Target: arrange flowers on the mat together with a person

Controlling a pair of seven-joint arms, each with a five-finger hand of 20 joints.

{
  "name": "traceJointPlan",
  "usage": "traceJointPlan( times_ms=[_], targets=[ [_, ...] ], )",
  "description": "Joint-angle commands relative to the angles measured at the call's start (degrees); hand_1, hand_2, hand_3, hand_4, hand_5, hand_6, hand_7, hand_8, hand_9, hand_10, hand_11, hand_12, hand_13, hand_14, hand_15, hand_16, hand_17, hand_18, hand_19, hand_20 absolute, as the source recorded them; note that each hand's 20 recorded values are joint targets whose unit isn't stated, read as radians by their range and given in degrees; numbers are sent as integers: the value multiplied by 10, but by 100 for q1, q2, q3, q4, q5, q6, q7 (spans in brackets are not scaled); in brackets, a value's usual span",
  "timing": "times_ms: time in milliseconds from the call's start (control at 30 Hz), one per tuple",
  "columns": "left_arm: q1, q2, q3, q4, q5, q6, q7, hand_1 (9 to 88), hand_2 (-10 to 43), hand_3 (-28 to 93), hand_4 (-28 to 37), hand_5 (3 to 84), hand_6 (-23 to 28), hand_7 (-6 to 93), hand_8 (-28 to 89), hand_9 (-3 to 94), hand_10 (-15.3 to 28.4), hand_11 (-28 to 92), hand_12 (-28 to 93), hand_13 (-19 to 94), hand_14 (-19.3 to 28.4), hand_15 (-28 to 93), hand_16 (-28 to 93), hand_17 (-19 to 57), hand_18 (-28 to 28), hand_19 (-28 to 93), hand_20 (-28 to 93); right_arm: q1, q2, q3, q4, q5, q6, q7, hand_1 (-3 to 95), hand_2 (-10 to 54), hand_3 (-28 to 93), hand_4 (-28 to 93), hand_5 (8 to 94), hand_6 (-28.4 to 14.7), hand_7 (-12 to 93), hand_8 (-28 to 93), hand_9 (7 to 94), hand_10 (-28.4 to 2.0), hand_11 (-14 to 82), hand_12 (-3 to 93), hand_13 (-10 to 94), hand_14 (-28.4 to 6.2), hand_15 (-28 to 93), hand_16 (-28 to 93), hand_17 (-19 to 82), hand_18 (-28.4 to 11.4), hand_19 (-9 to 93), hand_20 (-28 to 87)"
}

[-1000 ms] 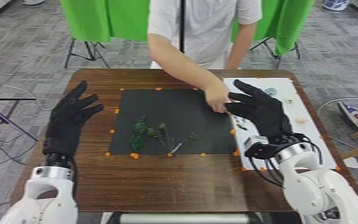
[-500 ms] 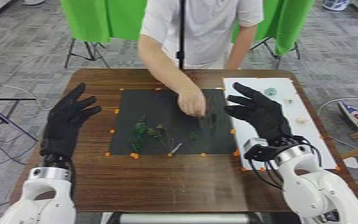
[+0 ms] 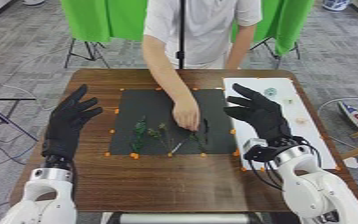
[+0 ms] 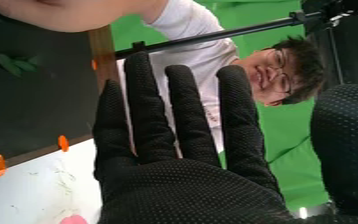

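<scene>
Between loosely open, empty fingers of my black-fabric-gloved left hand [image 3: 64,117] and right hand [image 3: 262,114]: person's bare hand [image 3: 186,114] at thin green stem [image 3: 198,142], black square mat [image 3: 143,104]; I'd wait clear.

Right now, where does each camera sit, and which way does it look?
Head view: on the robot's head, looking forward and down at the table; shows the left robot hand, right robot hand and person's arm.
Right wrist view: on the right arm's wrist, looking past its own gloved fingers toward the person.
Both share: right robot hand, person's arm, black mat, white sheet.
</scene>
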Motion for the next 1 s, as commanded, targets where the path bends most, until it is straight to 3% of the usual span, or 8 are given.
traceJointPlan(
  times_ms=[33,400,467,700,833,900,1000],
  targets=[
    [24,-26,34,22,-17,32,6,198,69,781,-283,354,42,86,-78,377,174,226,98,282,256,483,-75,-90,238,435,141,-31,-11,-3,-19,0,44,-94,133,79,808,-283,418,34,168,-133,442,-144,101,144,371,-178,300,160,54,-200,448,199],
    [-15,-26,45,35,-28,43,22,199,70,781,-283,354,44,85,-77,378,174,228,99,282,257,485,-75,-90,238,436,142,8,-4,25,-46,-67,97,-100,134,79,808,-283,421,32,169,-133,447,-145,105,145,378,-177,317,161,58,-197,452,199],
    [-8,17,71,34,-72,78,66,199,71,781,-283,353,44,85,-77,377,173,227,98,282,256,484,-76,-90,238,436,142,38,42,36,-76,-187,218,-75,136,77,809,-283,421,31,169,-133,451,-146,111,147,381,-176,332,163,58,-198,457,202],
    [20,39,74,21,-79,104,113,199,71,782,-283,351,45,86,-76,377,176,226,97,282,257,487,-76,-90,238,436,142,103,359,257,-224,-1223,699,251,160,62,810,-278,428,24,171,-131,489,-166,232,166,422,-166,533,136,87,-214,551,237],
    [34,31,65,16,-74,108,124,199,71,782,-283,350,46,86,-76,377,176,226,98,282,257,485,-77,-90,238,437,142,121,661,420,-307,-2216,910,951,194,42,801,-265,441,19,181,-133,507,-166,324,184,468,-161,631,126,124,-220,611,253],
    [46,24,58,6,-64,103,109,199,72,781,-283,350,46,87,-76,376,176,226,98,282,257,486,-76,-90,238,437,142,189,929,260,-277,-2730,1365,1239,227,33,794,-258,445,17,184,-134,519,-158,368,188,491,-153,659,122,145,-218,641,258],
    [54,12,59,2,-43,95,64,200,71,782,-283,350,46,87,-76,377,176,226,98,282,257,486,-76,-90,238,437,141,288,1150,193,-208,-3534,1324,1918,265,21,792,-253,474,10,198,-137,564,-153,430,193,546,-136,690,125,182,-213,682,261]
  ],
)
